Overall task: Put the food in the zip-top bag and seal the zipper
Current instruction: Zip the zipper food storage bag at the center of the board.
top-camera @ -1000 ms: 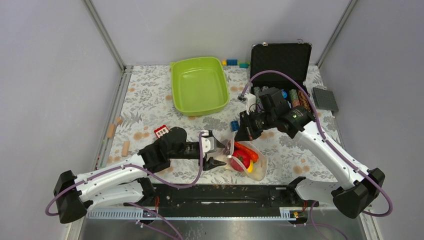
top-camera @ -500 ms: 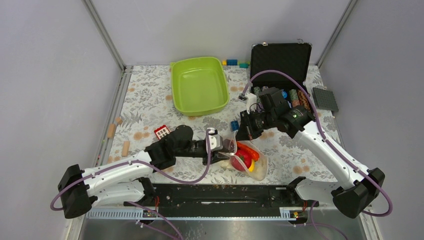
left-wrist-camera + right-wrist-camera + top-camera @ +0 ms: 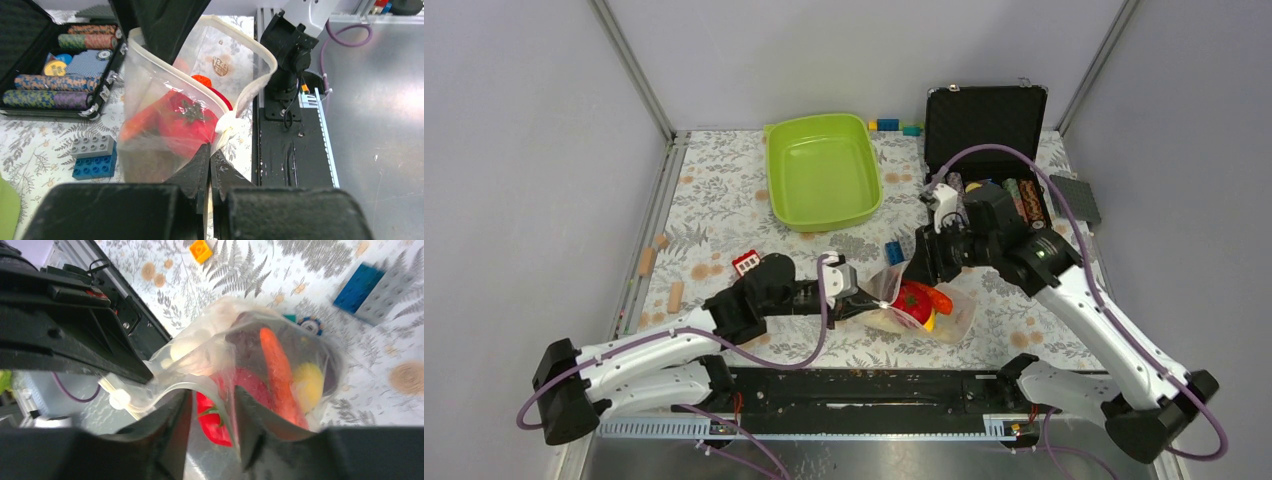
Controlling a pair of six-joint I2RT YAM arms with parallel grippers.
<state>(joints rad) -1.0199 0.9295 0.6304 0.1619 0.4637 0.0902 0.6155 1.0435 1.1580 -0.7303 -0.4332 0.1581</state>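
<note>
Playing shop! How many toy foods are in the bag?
5 visible in the zip-top bag: red pepper at the mouth, orange carrot beside it, yellow piece beyond, maroon piece at the carrot's end, white piece near the rim. Others may hide.

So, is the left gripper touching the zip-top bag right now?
Touching. The left wrist view shows the left gripper shut, its tips pinching the clear film of the zip-top bag just below the mouth edge, with no gap.
</note>
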